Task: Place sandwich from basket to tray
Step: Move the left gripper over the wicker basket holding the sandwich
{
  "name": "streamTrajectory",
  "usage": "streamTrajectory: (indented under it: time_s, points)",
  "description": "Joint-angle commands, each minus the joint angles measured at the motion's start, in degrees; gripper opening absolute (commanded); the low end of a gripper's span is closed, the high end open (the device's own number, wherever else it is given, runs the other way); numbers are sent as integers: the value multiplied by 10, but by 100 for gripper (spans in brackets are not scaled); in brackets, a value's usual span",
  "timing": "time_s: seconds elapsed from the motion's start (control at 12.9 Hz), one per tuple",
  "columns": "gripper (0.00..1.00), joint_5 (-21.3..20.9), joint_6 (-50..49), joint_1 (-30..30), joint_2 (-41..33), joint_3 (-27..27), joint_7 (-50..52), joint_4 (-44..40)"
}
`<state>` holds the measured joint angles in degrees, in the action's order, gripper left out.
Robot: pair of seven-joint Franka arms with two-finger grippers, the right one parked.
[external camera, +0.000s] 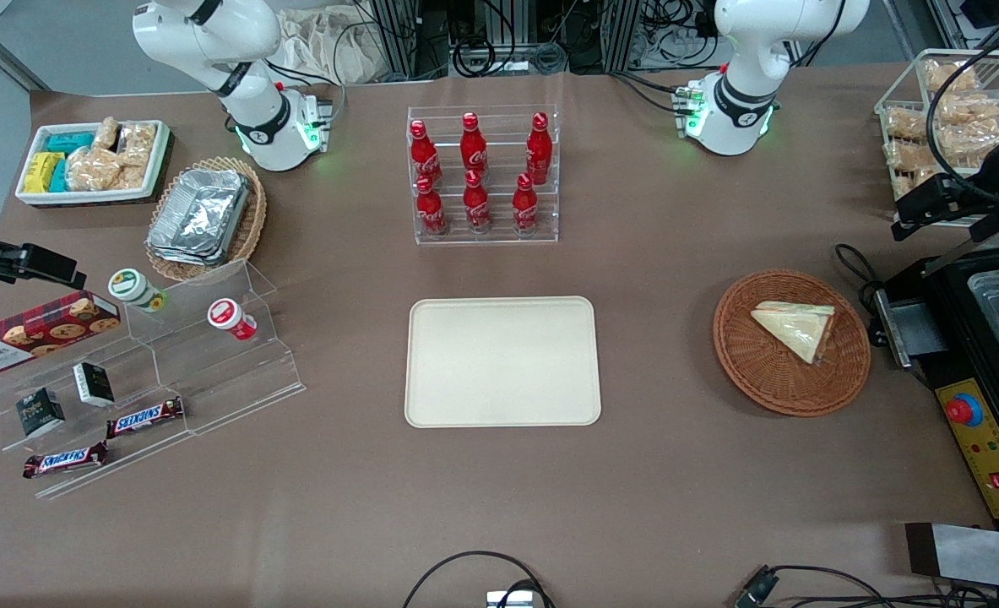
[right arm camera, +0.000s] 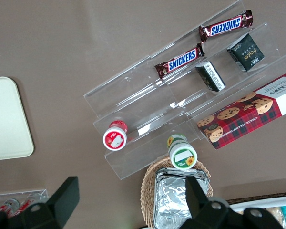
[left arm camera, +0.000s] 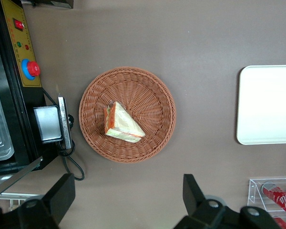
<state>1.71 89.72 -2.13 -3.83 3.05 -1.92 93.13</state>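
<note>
Hovering gripper (left arm camera: pixel 126 202) spread wide | wrapped triangular sandwich (left arm camera: pixel 122 123) in woven basket (left arm camera: pixel 152 93) | smooth tray (external camera: pixel 502 361)

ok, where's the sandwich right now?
The sandwich lies in the basket toward the working arm's end of the table, beside the tray. The gripper hangs open above the table near the basket, holding nothing.

The left arm's gripper (left arm camera: pixel 126 195) hangs high above the table, fingers (left arm camera: pixel 62 193) spread wide, holding nothing.
</note>
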Motion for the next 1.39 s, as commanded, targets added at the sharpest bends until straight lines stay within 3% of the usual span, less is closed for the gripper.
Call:
streamTrajectory:
  time_s: [0.0, 0.62, 1.32]
  points:
    - [100, -10, -23, -7, 0, 7, -7, -11]
    - [100, -27, -12, 11, 44, 10, 9, 12]
    - [100, -14, 195, 15, 44, 42, 53, 192]
